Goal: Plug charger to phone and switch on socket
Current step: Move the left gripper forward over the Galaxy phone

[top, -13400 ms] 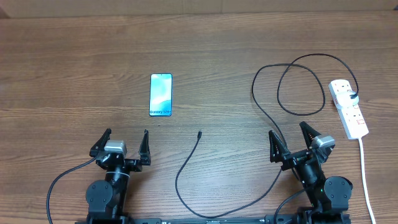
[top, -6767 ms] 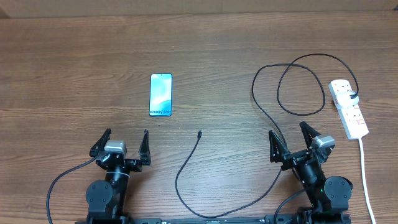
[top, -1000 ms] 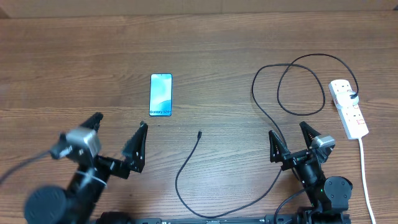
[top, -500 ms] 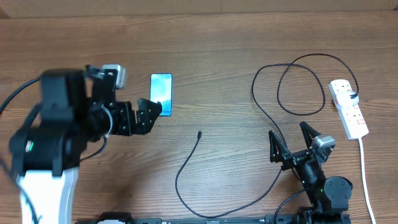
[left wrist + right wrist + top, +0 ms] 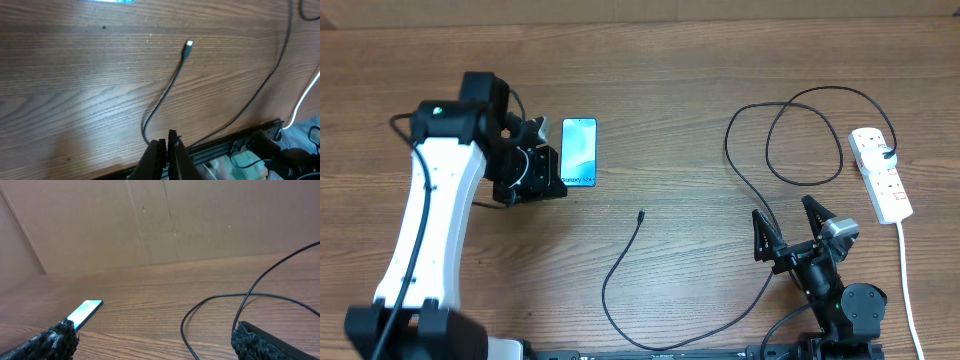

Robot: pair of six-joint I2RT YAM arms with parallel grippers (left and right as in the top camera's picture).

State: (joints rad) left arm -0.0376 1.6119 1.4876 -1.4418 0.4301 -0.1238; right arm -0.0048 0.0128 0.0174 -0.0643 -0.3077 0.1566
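1. Left gripper [image 5: 540,175] shows in my overhead view just left of the phone [image 5: 578,152], its fingers [image 5: 159,156] pressed together on nothing.
2. Right gripper [image 5: 788,228] sits near my edge of the table [image 5: 670,70], fingers spread wide and empty.
3. The charger [image 5: 620,262] lies loose on the wood, its connector tip apart from the phone, below and right of it.
4. The socket [image 5: 880,175] lies at the far right.
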